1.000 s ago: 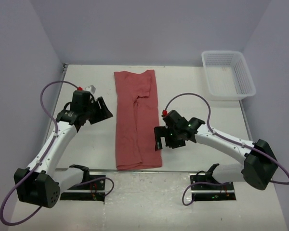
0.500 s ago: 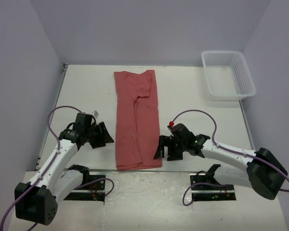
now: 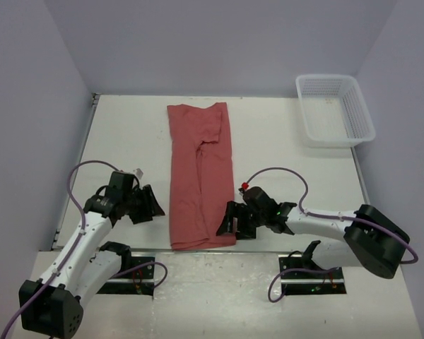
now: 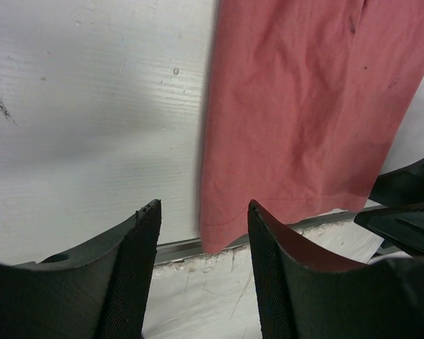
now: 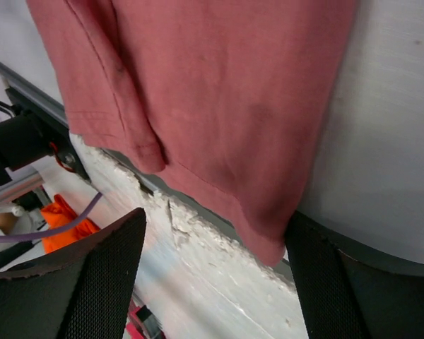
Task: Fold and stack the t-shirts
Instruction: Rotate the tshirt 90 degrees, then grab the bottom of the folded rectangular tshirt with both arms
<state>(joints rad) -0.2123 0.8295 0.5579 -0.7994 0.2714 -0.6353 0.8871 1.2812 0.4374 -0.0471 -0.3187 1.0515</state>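
Observation:
One brick-red t-shirt [image 3: 198, 176] lies folded lengthwise as a long strip down the middle of the table, its hem at the near edge. My left gripper [image 3: 150, 205] sits low just left of the shirt's near left corner, open, with nothing between its fingers. In the left wrist view that gripper [image 4: 203, 206] frames the hem corner of the shirt [image 4: 304, 106]. My right gripper [image 3: 226, 222] is at the near right corner, open. In the right wrist view, the shirt [image 5: 219, 92] has its corner hanging beside one finger of that gripper [image 5: 215, 215].
A white mesh basket [image 3: 334, 109] stands at the back right corner. The table's near edge, a metal strip [image 4: 169, 248], runs just under the shirt's hem. Purple walls close in the left, back and right sides.
Both arms have come down and toward the near edge, from beside the shirt's middle to its near corners. The right jaws have narrowed a little.

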